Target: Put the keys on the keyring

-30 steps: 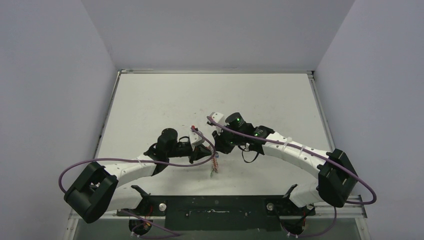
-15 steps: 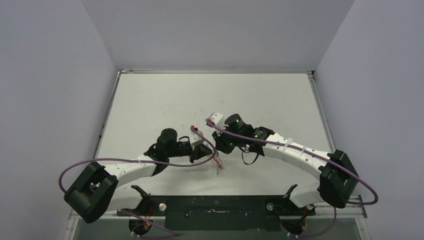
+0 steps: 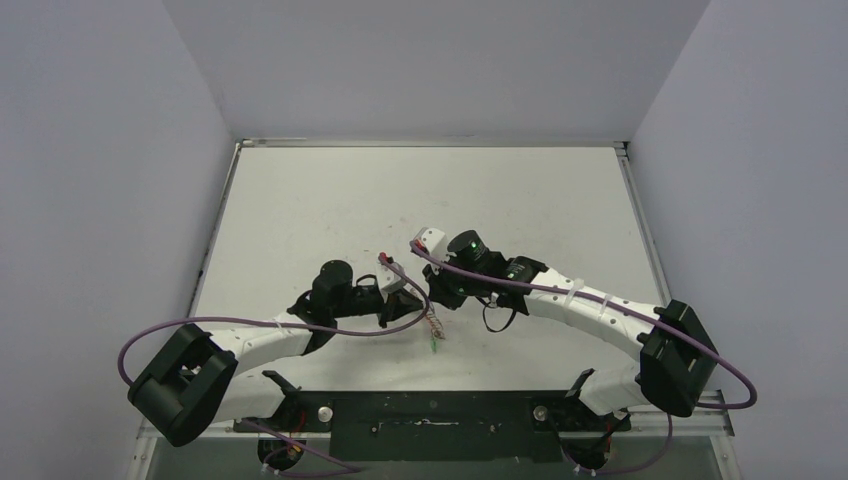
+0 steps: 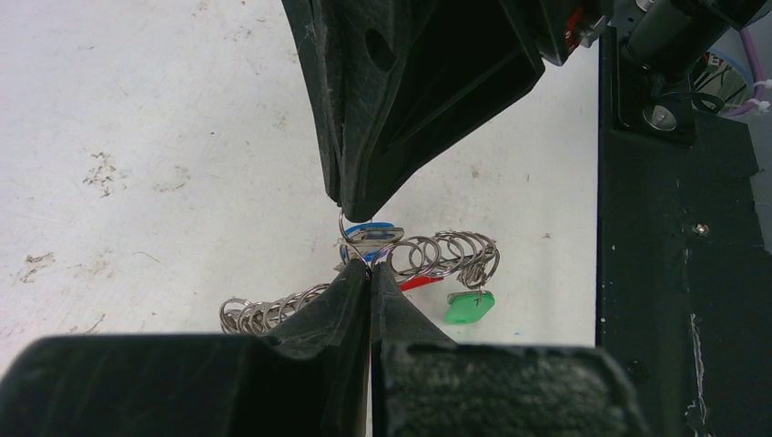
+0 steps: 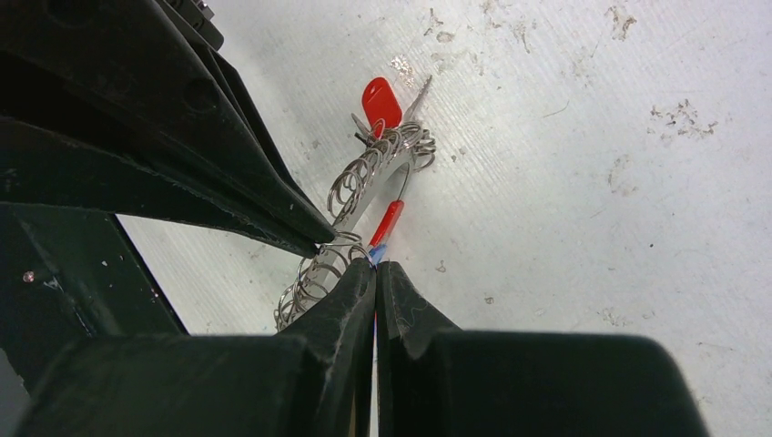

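Both grippers meet tip to tip low over the table's near middle. The left gripper (image 4: 369,271) (image 3: 418,302) is shut on the keyring (image 4: 446,253), a silvery coil with a short red section (image 4: 419,283). The right gripper (image 5: 375,264) (image 3: 431,299) is shut on a wire ring of the coil, with a blue sliver (image 5: 377,249) showing at its tips. The green key (image 4: 469,308) (image 3: 435,346) hangs from the coil's end loops. The coil (image 3: 433,324) sags below both grippers.
A red-headed key (image 5: 380,98) hangs on the far end of the coil. The black base rail (image 4: 678,273) runs close on the near side. Purple cables (image 3: 250,322) loop along both arms. The white table (image 3: 330,200) has walls on three sides.
Both grippers stayed shut and in place. The hanging coil and green key swung a little to the right.
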{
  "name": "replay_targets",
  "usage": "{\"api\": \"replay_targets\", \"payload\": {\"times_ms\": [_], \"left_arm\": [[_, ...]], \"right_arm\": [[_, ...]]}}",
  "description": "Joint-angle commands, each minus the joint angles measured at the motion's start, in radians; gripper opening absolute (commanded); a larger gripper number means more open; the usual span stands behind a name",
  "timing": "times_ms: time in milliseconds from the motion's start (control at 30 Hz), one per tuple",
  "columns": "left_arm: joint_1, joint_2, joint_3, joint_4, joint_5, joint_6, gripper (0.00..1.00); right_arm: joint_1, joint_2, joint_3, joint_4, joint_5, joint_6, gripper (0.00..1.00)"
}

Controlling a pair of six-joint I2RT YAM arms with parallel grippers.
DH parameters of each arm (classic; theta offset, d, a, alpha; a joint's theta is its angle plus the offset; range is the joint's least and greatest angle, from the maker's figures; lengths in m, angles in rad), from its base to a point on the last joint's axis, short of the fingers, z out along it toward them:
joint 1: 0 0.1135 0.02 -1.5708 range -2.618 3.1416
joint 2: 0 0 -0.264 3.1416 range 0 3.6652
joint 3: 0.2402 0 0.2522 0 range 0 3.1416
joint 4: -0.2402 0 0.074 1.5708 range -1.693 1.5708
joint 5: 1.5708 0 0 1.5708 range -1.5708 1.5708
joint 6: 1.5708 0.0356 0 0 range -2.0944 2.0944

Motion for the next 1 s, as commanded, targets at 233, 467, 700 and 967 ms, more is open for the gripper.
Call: {"api": "replay_targets", "payload": {"times_ms": [233,467,700,967], "left_arm": [[-0.003,-0.020,-0.005,0.088,-0.031,-0.027,0.00],[-0.002,-0.026,-0.008,0.090,-0.059,-0.067,0.00],[-0.001,-0.033,-0.014,0.100,-0.060,-0.067,0.00],[-0.001,-0.034,-0.016,0.094,-0.057,-0.064,0.00]], "right_arm": [[0.016,-0.012,-0.014,0.060,-0.007,-0.010,0.00],[0.022,-0.001,-0.014,0.067,0.002,-0.013,0.00],[0.022,0.020,0.001,0.068,0.021,0.007,0.00],[0.022,-0.010,0.011,0.085,-0.004,0.013,0.00]]}}
